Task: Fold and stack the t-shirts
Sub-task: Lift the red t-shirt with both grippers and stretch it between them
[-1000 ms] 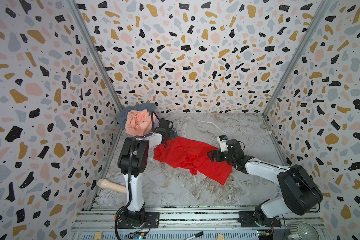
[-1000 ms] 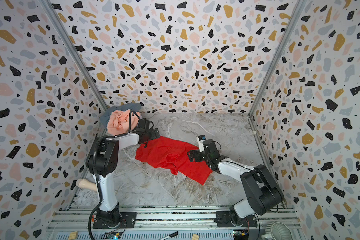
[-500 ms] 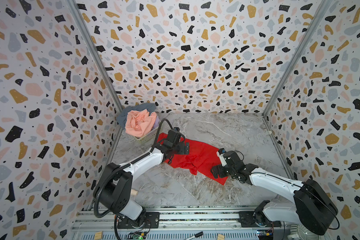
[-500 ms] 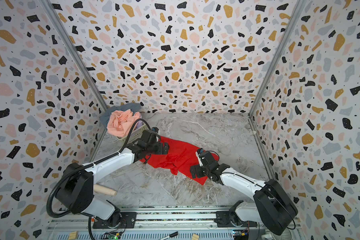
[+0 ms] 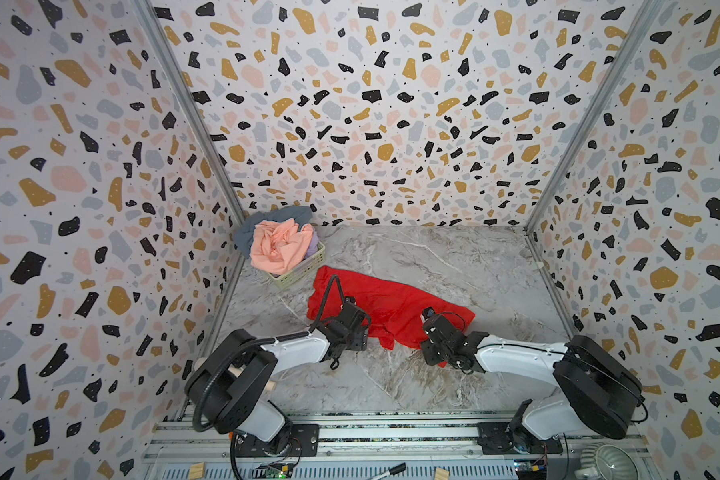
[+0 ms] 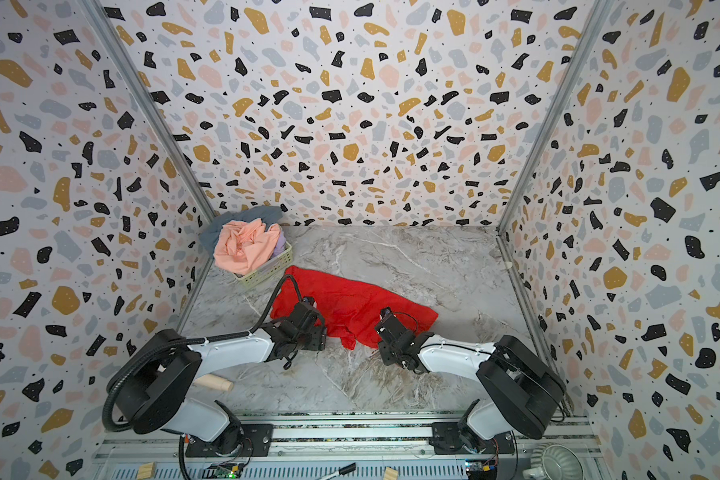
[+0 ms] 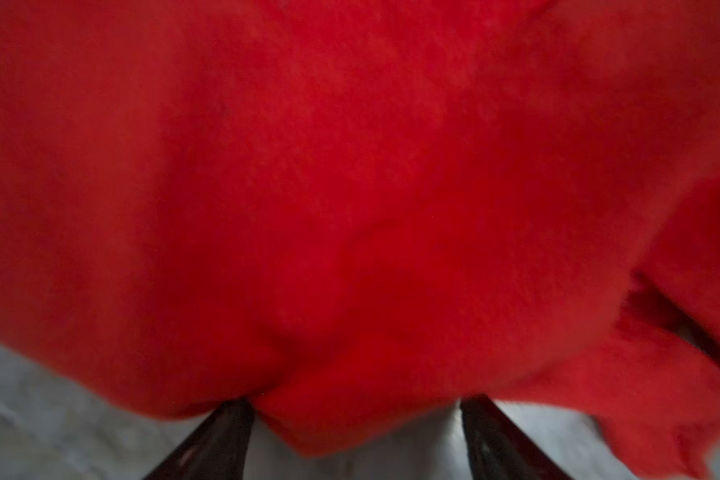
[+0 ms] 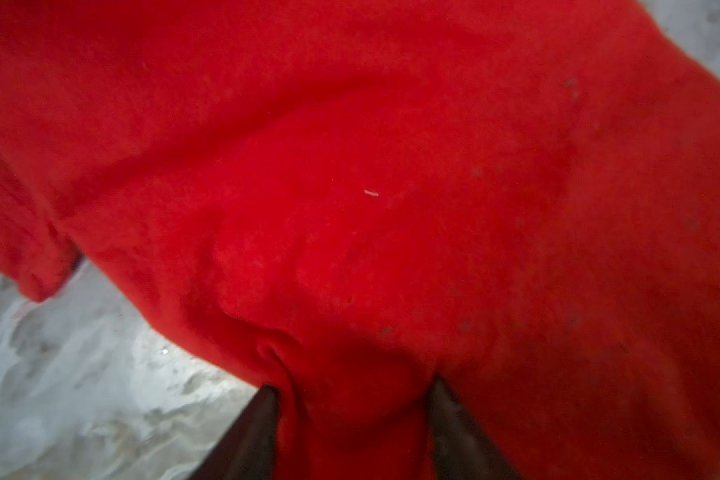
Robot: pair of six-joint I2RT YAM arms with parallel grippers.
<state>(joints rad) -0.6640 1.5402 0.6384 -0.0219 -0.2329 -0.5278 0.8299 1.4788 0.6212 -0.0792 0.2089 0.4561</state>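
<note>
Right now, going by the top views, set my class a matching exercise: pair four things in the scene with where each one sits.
Things:
1. red t-shirt
2. peach-pink t-shirt
3. grey-blue t-shirt
4. basket

Places:
A. far left corner of the table
B. behind the peach-pink heap, toward the wall corner
C. lying rumpled mid-table
D. heaped on top in the basket

Pairs: 1-C, 2-D, 3-B, 4-A

Both top views are bright, evenly lit and sharp, with wide-angle stretch toward the edges. Both wrist views are soft and blurred, the red t-shirt [image 7: 350, 187] out of focus.
</note>
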